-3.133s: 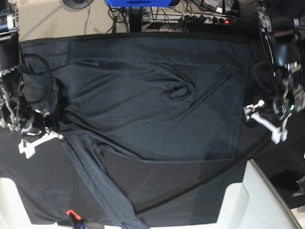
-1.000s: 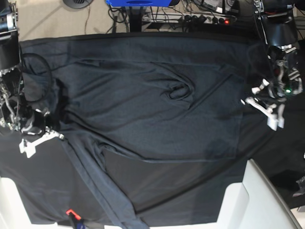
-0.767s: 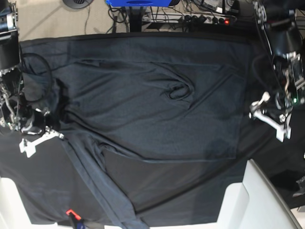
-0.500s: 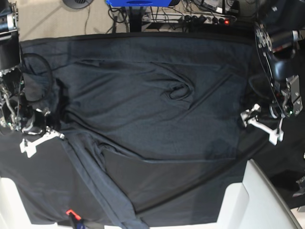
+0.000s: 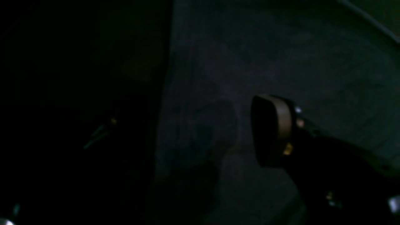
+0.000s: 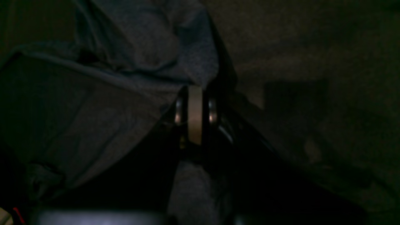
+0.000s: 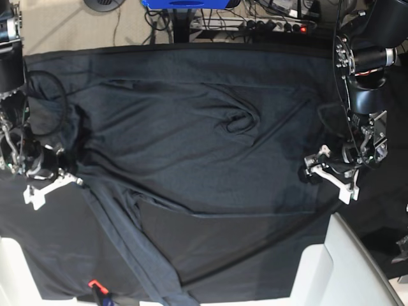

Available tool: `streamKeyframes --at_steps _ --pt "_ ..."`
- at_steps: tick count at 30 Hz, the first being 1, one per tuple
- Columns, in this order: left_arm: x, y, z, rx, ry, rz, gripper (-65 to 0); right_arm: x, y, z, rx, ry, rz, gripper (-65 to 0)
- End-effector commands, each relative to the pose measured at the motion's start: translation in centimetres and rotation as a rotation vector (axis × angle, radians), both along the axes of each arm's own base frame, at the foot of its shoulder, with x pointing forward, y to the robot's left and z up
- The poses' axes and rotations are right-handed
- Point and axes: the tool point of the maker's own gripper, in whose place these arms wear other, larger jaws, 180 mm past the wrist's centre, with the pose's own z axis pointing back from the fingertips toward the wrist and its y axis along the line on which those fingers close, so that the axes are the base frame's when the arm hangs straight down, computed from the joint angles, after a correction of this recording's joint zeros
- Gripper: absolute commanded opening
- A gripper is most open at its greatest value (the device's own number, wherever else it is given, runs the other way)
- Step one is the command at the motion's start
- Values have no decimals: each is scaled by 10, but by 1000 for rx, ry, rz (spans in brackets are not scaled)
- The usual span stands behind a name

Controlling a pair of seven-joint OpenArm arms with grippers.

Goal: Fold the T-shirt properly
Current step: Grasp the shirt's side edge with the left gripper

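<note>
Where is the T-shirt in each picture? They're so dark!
Base view: the T-shirt fills the middle, one sleeve trailing to the bottom edge.
Left wrist view: its hem edge runs top to bottom; the shirt is the lighter cloth to the right.
Right wrist view: bluish bunched cloth at upper left.
Shared landmark: the blacker table cloth under it.
</note>
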Motion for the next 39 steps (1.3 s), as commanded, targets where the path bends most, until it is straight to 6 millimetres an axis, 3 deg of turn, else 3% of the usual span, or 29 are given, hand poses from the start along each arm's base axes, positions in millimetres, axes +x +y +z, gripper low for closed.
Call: streamKeyframes --at_steps 1,8,14,16,22,30,39 --pt "-3 -9 -4 -15 35 -23 -202 14 -8 15 -12 -48 -3 -648" --pt "-2 -14 -4 -23 32 -26 -357 14 -8 16 -12 -50 -5 -648" --pt "1 -9 -1 -19 28 -20 -584 14 -8 16 -12 -51 -6 -648" --pt "0 1 1 -3 28 -12 -650 14 -8 16 -12 -50 -5 -648" --pt "8 16 20 47 -14 -24 -650 14 -8 15 -12 -50 -3 -648" --pt "-14 9 31 119 20 -123 -650 14 -8 15 -12 -50 -3 -648" --pt "-47 -1 25 155 53 -180 -650 14 -8 15 -12 -50 -3 -648"
